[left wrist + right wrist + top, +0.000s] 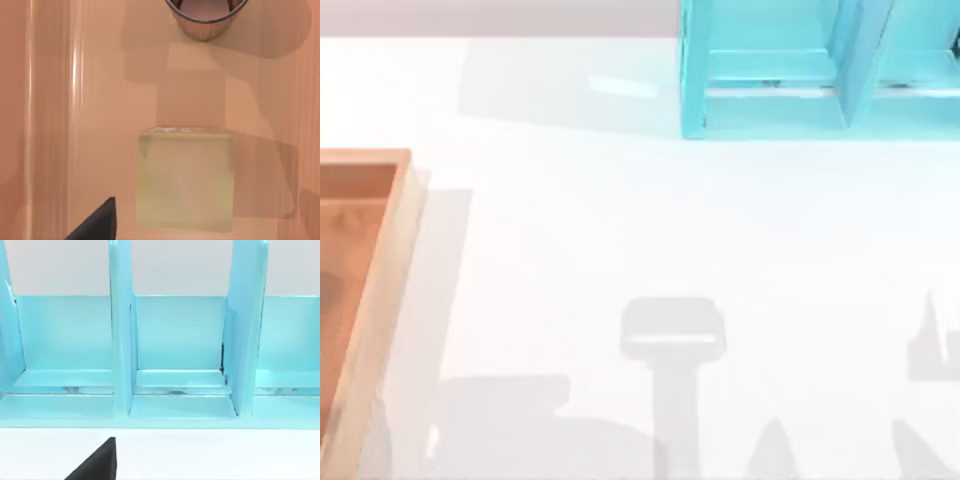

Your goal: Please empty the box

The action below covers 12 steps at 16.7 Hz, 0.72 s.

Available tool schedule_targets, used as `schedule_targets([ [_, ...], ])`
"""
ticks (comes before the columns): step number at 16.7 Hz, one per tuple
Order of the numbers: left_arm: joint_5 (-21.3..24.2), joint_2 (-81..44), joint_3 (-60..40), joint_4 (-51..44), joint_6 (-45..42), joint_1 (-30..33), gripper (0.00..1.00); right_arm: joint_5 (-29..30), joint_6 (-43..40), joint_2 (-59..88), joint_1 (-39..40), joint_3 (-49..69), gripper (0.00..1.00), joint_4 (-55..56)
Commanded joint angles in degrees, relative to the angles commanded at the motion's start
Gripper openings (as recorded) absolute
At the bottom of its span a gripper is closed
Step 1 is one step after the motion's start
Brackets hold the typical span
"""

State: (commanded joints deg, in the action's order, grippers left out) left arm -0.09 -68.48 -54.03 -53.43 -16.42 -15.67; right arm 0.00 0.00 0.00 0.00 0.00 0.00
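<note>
The box (392,250), a shallow wooden tray with a tan rim and orange-brown floor, lies at the table's left edge, partly cut off by the top view. In the left wrist view its floor (100,100) lies close below, and a pale yellow-green translucent cube (185,180) rests on it. A shiny metal cup (205,22) stands just beyond the cube. A dark corner of my left gripper (97,222) hangs above the box floor beside the cube. A dark corner of my right gripper (97,462) hovers over the white table, facing the shelf.
A cyan shelf unit (820,90) with upright dividers stands at the back right; the right wrist view faces its open compartments (177,340). Grey arm shadows fall across the white table's (620,220) front edge.
</note>
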Motion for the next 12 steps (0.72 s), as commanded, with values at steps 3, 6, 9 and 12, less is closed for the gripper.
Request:
schedule_targets([
  [3, -0.01, -11.01, -8.64, -8.54, -2.62, -2.50, 1.00, 0.00, 0.00, 0.00, 0.00, 0.00, 1.00, 0.00],
  [6, -0.02, -18.80, -14.66, -14.49, -4.45, -4.25, 1.00, 0.00, 0.00, 0.00, 0.00, 0.00, 1.00, 0.00],
  [9, -0.03, -22.11, -17.42, -17.23, -5.29, -5.05, 1.00, 0.00, 0.00, 0.00, 0.00, 0.00, 1.00, 0.00],
  [12, -0.03, -22.20, -17.50, -17.31, -5.32, -5.07, 1.00, 0.00, 0.00, 0.00, 0.00, 0.00, 1.00, 0.00],
])
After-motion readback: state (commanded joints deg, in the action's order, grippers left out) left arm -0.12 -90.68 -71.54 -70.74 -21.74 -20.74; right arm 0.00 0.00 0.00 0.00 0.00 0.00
